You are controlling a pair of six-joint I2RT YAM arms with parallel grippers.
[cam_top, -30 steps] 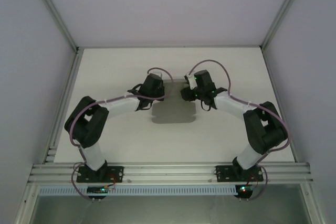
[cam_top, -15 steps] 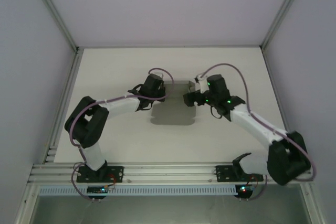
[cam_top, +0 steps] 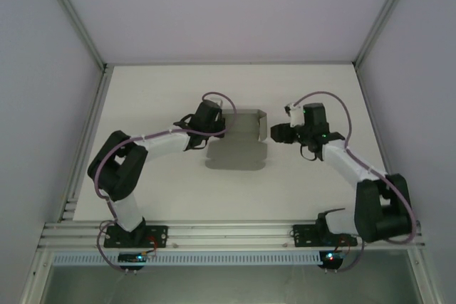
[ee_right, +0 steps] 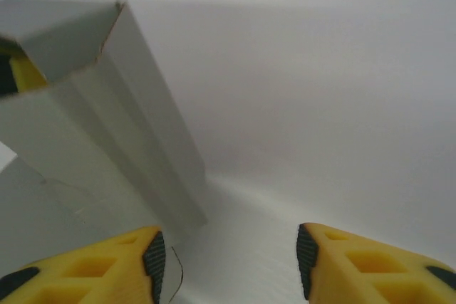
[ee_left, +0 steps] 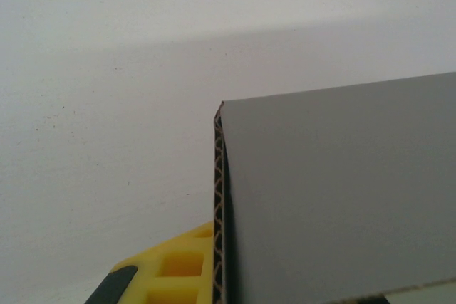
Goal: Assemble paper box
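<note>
Since a second earlier, my right arm had swung out to the right, taking the right gripper (cam_top: pixel 278 133) off the paper box (cam_top: pixel 237 153), whose far flaps now stood raised. Right gripper: fingers spread with nothing between them, and an upright box wall just left of its left finger (ee_right: pixel 135 261). Left gripper (cam_top: pixel 208 123): pressed together, pinching the box's left-side edge, corrugated card against its yellow finger (ee_left: pixel 174 275). The box lay on the table (cam_top: pixel 157 90), between the two grippers.

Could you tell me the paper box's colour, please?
The paper box is plain grey; left wrist view.
</note>
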